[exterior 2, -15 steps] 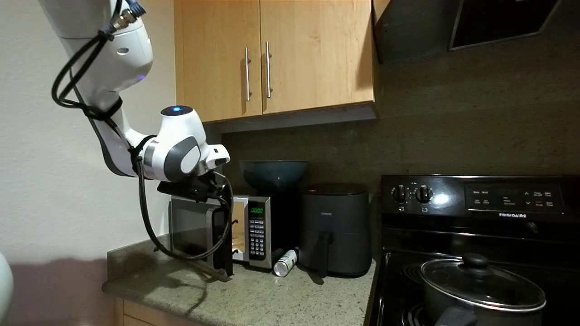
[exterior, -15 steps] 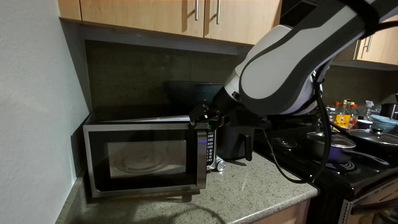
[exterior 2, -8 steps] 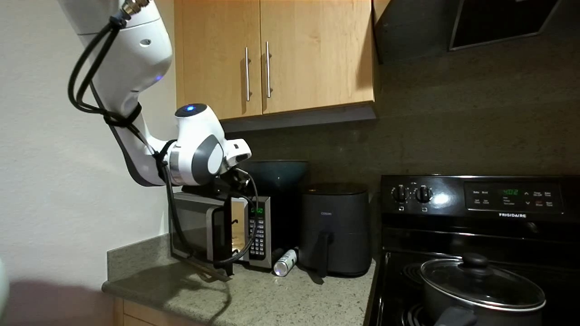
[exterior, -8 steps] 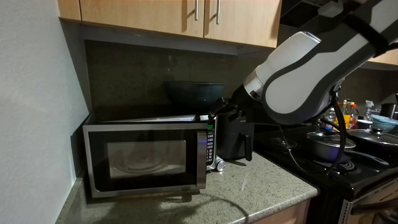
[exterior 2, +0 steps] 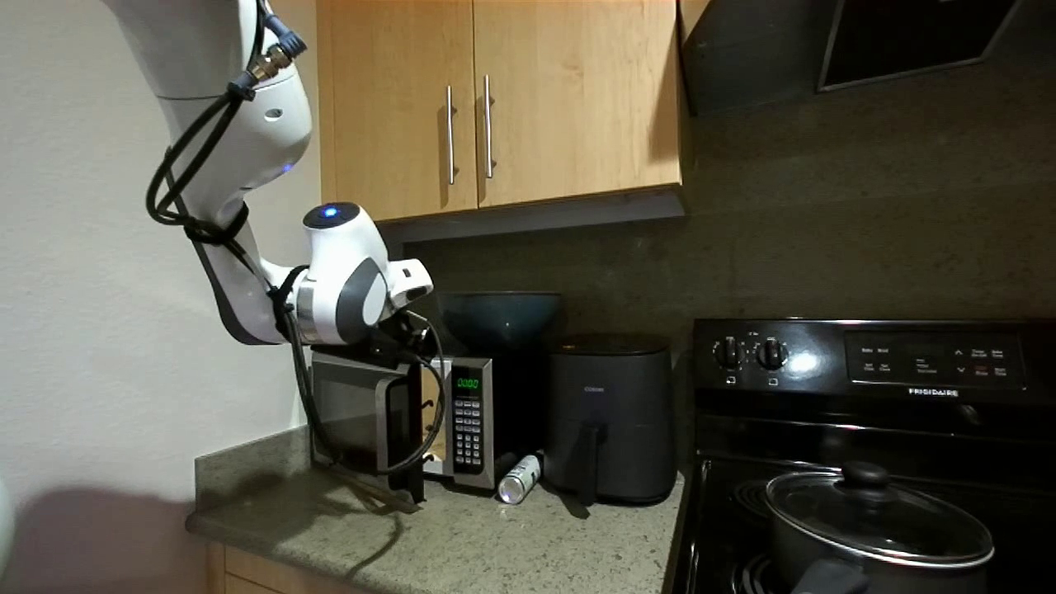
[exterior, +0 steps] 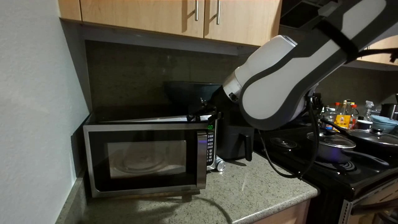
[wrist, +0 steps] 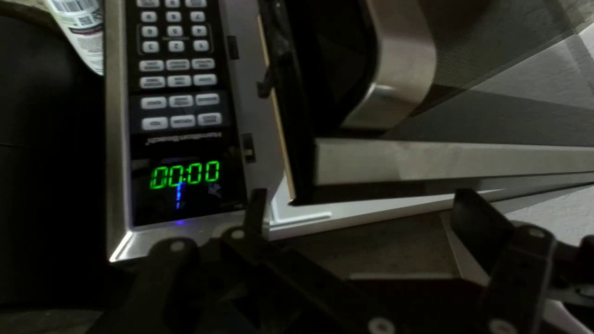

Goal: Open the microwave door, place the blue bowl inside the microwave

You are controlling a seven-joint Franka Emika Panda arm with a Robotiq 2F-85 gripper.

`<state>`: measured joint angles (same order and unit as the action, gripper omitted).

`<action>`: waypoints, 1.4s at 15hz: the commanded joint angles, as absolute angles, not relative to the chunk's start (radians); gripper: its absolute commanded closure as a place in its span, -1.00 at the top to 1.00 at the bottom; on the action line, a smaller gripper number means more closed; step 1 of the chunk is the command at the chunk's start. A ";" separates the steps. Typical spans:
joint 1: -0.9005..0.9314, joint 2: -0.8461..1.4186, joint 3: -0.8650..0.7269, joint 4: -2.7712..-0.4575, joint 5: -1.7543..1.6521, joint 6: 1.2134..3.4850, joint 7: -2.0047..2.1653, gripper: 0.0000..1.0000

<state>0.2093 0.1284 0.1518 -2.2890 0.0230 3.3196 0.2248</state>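
The steel microwave (exterior: pixel 210 152) stands on the counter; its button panel and green display show in an exterior view (exterior 2: pixel 468 421) and the wrist view (wrist: pixel 178 111). The microwave door (exterior: pixel 146 185) is ajar. Its free edge stands off the panel (exterior 2: pixel 400 429), and white interior shows through the gap. The dark blue bowl (exterior: pixel 188 91) is upright, above and behind the microwave, also in an exterior view (exterior 2: pixel 499 318); I cannot make it out in the wrist view. My gripper (exterior: pixel 202 116) is open and empty at the gap's top, fingers spread (wrist: pixel 362 202) across door top and panel corner.
A black air fryer (exterior 2: pixel 610 421) stands right of the microwave. A can (exterior 2: pixel 520 480) lies between them. A stove (exterior 2: pixel 825 429) with a lidded pot (exterior 2: pixel 879 528) is further right. A wall (exterior: pixel 37 93) is close on the left; cabinets (exterior 2: pixel 569 99) hang above.
In an exterior view, my gripper first moved right and back past the panel corner, then came left again over the door gap. The door and bowl have not visibly moved.
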 commanded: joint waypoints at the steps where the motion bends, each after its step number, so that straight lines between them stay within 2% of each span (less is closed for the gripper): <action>1: 0.131 0.227 0.255 -2.211 -0.019 3.351 0.226 1.00; 5: 0.012 0.285 0.365 -2.161 -0.045 3.369 0.224 1.00; 11: -0.191 0.303 0.552 -2.167 -0.119 3.547 0.265 1.00; 12: -0.234 0.286 0.593 -2.108 -0.145 3.477 0.280 1.00; 18: -0.379 0.280 0.763 -2.014 -0.219 3.465 0.301 1.00; 21: -0.351 0.286 0.741 -2.005 -0.179 3.459 0.268 1.00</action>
<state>-0.3515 0.2857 0.7415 -2.0049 -0.1795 3.4589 0.2679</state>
